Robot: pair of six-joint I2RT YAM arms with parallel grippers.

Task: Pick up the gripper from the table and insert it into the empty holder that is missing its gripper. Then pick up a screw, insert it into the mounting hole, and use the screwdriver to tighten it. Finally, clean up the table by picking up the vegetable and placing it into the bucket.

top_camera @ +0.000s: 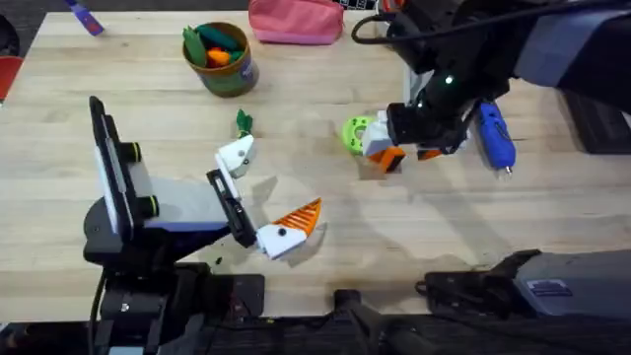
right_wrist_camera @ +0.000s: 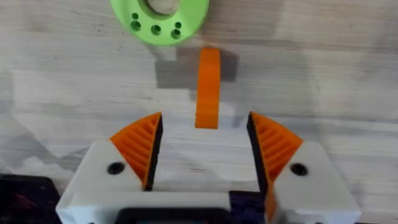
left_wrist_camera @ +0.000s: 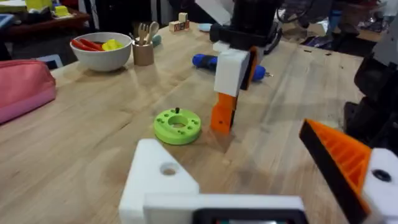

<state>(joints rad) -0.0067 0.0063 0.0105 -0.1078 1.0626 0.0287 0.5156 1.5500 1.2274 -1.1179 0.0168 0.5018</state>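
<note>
The loose orange gripper [right_wrist_camera: 208,87] lies on the table [top_camera: 325,266] beside the green disc [right_wrist_camera: 160,18], between the right gripper's [right_wrist_camera: 205,146] wide-open, empty fingers. If closed off-centre, the piece could be tipped or pushed away.

The left gripper [top_camera: 264,202] stands open, one orange finger [top_camera: 299,219] fitted, the empty holder [top_camera: 237,153] bare.

Matt pale wood table [top_camera: 325,227]

The right arm reaches in from the upper right of the overhead frame, its pincer [top_camera: 404,150] lowered with fingers spread. The left arm's pincer [top_camera: 261,202] sits centre-left, gaping wide.
</note>
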